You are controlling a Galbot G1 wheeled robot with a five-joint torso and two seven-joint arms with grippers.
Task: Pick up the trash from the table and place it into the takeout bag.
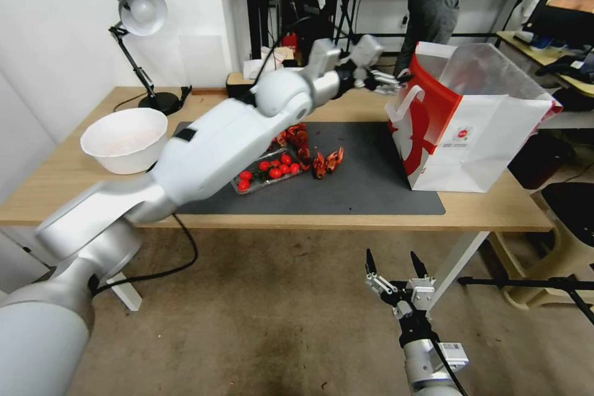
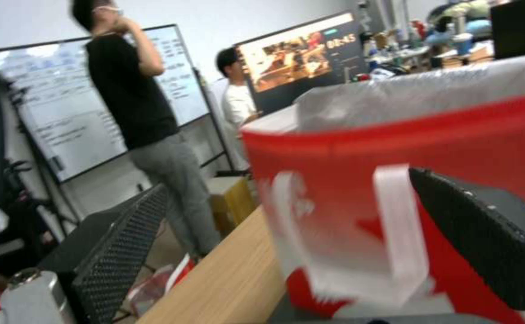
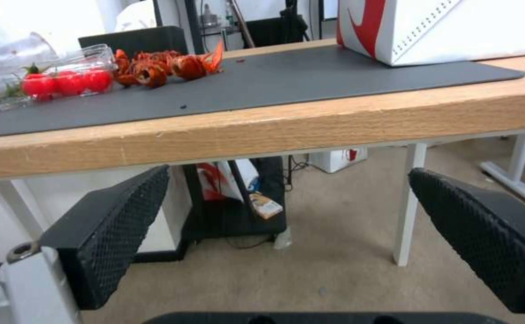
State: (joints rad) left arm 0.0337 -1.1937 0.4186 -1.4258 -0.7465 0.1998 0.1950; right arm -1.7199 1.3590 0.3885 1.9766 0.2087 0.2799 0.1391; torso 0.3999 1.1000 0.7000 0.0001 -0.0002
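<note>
Reaching with the left hand far across the desk, up at the open mouth of the takeout bag, just beside its red side panel and white loop handle. Held high there probably so that anything let go would fall inside and not on the rim. Seen through the left wrist view with both pads spread wide and nothing between them, only the red panel of the bag beyond. Judged as the end of one drop, or an empty approach; cannot say which.

Keeping the right hand in front of the desk, level with its front edge, fingers pointing forward and spread apart, carrying nothing. Parked there, it seems, to leave room for the other arm.

Standing the bag upright on the right end of the dark mat, mouth open, which makes it easy to fill from above.

Leaving on the desk a white bowl near the left end, off the mat, then a clear tray of cherry tomatoes and red crayfish shells touching each other in the middle of the mat, well apart from the bag. So much to clear yet.
</note>
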